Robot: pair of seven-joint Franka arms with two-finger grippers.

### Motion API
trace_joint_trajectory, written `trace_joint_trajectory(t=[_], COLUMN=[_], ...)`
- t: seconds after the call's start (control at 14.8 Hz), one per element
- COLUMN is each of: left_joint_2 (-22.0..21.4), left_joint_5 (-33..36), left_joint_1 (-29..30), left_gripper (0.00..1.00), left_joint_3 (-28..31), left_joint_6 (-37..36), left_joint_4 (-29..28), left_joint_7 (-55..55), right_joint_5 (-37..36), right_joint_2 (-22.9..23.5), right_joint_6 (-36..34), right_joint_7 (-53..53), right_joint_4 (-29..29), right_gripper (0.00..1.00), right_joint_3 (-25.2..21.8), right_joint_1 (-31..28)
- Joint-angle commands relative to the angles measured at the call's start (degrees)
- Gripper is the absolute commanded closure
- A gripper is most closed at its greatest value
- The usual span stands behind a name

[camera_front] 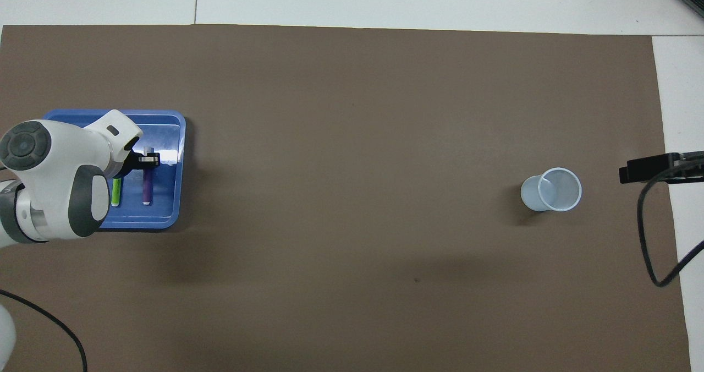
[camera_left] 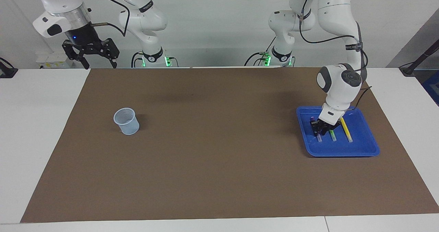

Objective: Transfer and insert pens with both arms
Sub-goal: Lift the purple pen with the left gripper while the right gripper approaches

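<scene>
Three pens lie side by side in the blue tray (camera_left: 343,153) at the left arm's end of the table: the purple pen (camera_left: 319,138), the green pen (camera_left: 332,135) and the yellow pen (camera_left: 346,130). My left gripper (camera_left: 318,128) is down in the tray, shut on the purple pen, which still rests on the tray floor. From overhead, the left gripper (camera_front: 147,160) sits across the purple pen (camera_front: 147,187), the green pen (camera_front: 116,191) lies beside it, and the arm hides the yellow one. My right gripper (camera_left: 91,55) hangs open, high over the right arm's end.
A pale translucent cup (camera_left: 127,121) stands upright on the brown mat toward the right arm's end, also seen from overhead as the cup (camera_front: 551,190). The tray (camera_front: 181,168) lies near the mat's edge. A black cable loops by the right gripper (camera_front: 643,169).
</scene>
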Motion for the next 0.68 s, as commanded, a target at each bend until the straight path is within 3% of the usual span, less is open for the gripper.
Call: trace_joint_trajectory(t=[0.0,0.27,0.61], left_joint_2=[-0.2,-0.7,-1.1], left_joint_5=[0.4,0.4,-2.8], left_joint_1=[-0.9,-1.3,-1.3], left_gripper=[1.00,1.00,1.00], left_joint_3=[0.7,0.7,0.3], left_joint_6=[0.3,-4.3,-22.2], left_joint_4=[-0.6,2.9,16.0], left_joint_7=[-1.0,-6.7,-11.5], right_joint_5=[4.3,10.9,19.9], right_joint_2=[0.1,0.1,0.2], right_joint_6=[2.9,8.9,14.0], right_joint_7=[3.6,6.5,13.0], right_joint_4=[-2.2,-7.1,-9.5], right_gripper=[0.00,0.00,0.00], right_joint_3=[1.3,4.3,7.8], right_joint_1=[0.0,0.0,2.0])
